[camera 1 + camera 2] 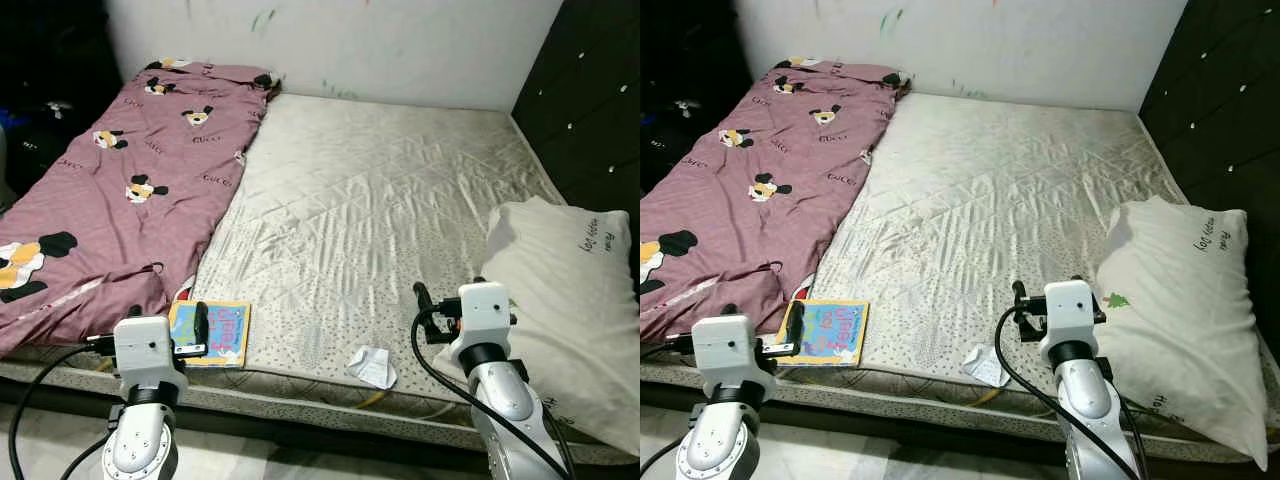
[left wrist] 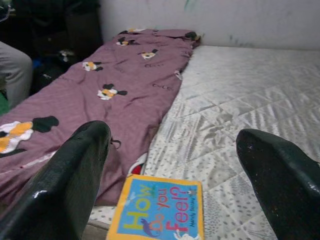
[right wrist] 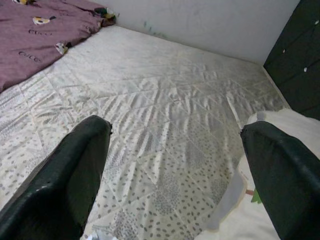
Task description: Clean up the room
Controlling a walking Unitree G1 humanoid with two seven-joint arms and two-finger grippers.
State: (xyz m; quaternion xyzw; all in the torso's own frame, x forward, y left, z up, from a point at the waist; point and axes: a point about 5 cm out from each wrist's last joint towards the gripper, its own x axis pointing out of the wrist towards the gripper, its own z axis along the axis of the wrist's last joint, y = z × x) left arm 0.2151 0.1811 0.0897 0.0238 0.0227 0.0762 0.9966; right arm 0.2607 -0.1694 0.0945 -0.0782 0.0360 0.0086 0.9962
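Bare mattress [image 1: 370, 210] ahead, wide open room across its middle. Mauve blanket [image 1: 120, 190] left, pillow [image 1: 565, 300] right, both soft. Picture book [image 1: 212, 333] lies flat at the near edge; I'd pinch its thin, stiff border. Crumpled paper [image 1: 372, 367] alongside, featherlight. Left tool [image 2: 170, 185] and right tool [image 3: 175, 175] both spread wide.

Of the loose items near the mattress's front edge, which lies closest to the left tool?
The colourful children's book, right in front of the left tool. The crumpled white paper lies farther along, nearer the right tool.
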